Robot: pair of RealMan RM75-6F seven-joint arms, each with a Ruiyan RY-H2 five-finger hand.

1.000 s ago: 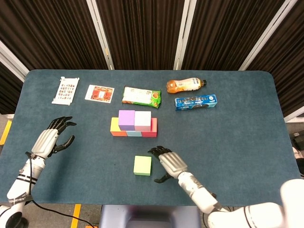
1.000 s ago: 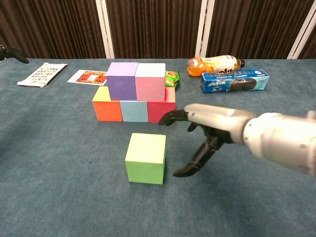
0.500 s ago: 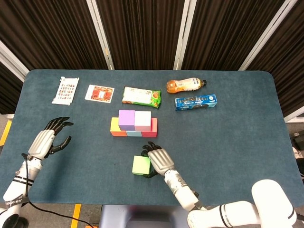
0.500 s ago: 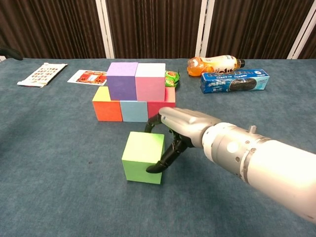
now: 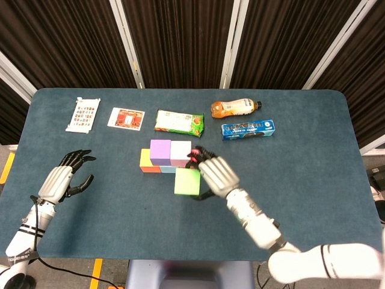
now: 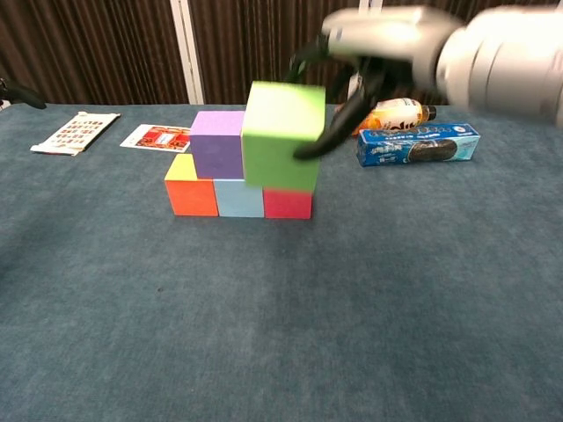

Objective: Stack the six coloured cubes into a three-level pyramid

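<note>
My right hand [image 5: 215,173] [image 6: 369,53] grips the green cube [image 5: 187,181] [image 6: 281,134] and holds it in the air, in front of the stack. The stack stands mid-table: an orange cube [image 5: 145,161] [image 6: 191,188], a light blue cube [image 6: 239,198] and a red cube [image 6: 288,203] in the bottom row, with a purple cube [image 5: 160,150] [image 6: 216,143] and a pink cube [image 5: 179,150] on top. In the chest view the green cube hides the pink one. My left hand [image 5: 62,179] hovers open over the table at the left, far from the cubes.
Along the far side lie a white card [image 5: 83,114], a red-printed packet [image 5: 126,118], a green snack bag [image 5: 179,121], an orange drink bottle [image 5: 234,108] and a blue biscuit pack [image 5: 248,129].
My right hand closed around the green cube on the table, then lifted it up and toward the stack. The left hand barely moved.
</note>
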